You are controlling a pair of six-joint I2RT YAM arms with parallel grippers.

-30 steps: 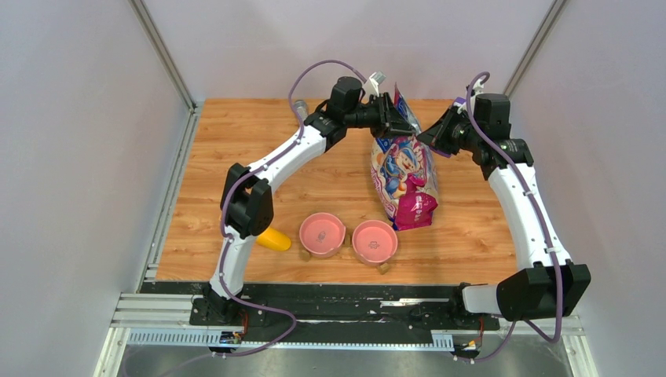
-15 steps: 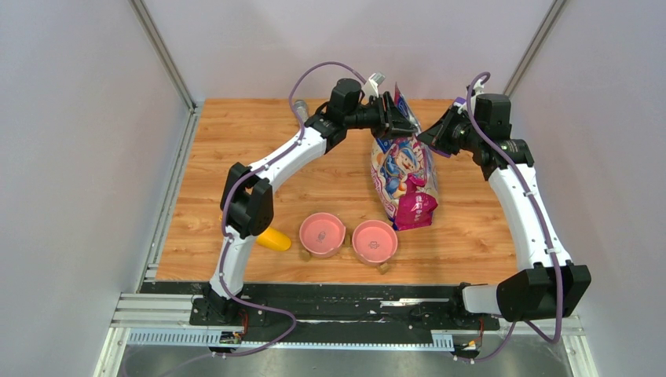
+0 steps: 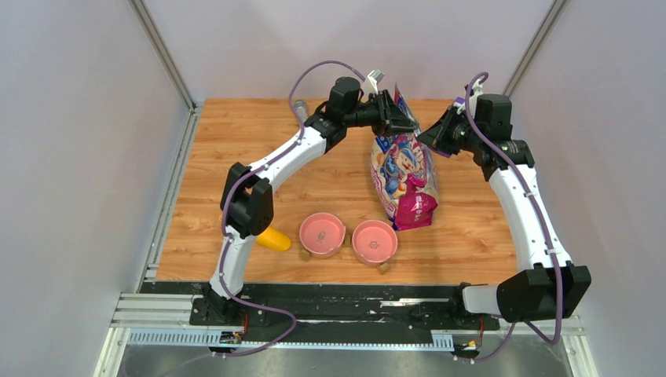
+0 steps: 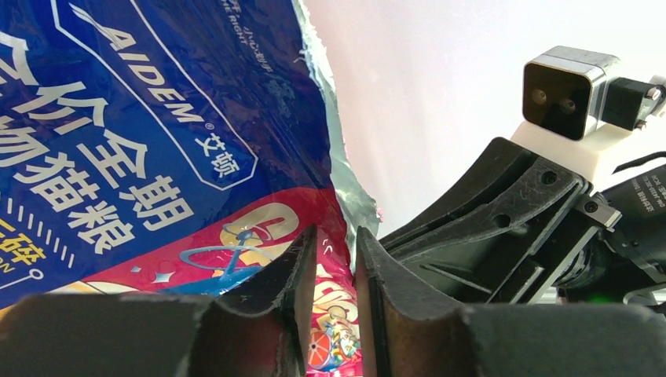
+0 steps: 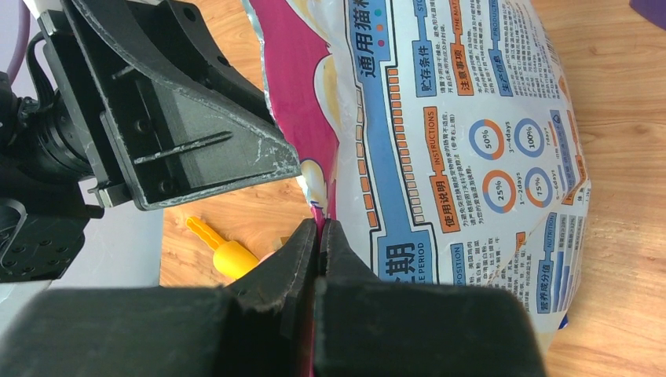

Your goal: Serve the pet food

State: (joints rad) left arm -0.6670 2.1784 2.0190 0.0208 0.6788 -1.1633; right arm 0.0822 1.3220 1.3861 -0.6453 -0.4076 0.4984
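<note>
No kibble shows; it is hidden. The glossy purple-pink cat bag [image 3: 404, 169] stands tilted at the back of the table, with its torn top edge up. It also shows in the left wrist view [image 4: 157, 141] and in the right wrist view [image 5: 471, 157]. My left gripper [image 3: 400, 119] is at the bag's top on its left side. Its jaws [image 4: 336, 236] stand a narrow gap apart with the bag's edge at the gap. My right gripper [image 3: 429, 137] is at the top on the bag's right side. It [image 5: 320, 228] is shut on the bag's pink edge seam.
Two empty pink bowls [image 3: 322, 233] [image 3: 375, 241] sit side by side near the front. A yellow scoop [image 3: 273, 238] lies left of them, partly under the left arm, and shows in the right wrist view [image 5: 228, 255]. A grey cylinder [image 3: 299, 107] lies at the back left.
The left gripper has shifted slightly up along the bag's top. The right gripper and the bag have stayed in place.
</note>
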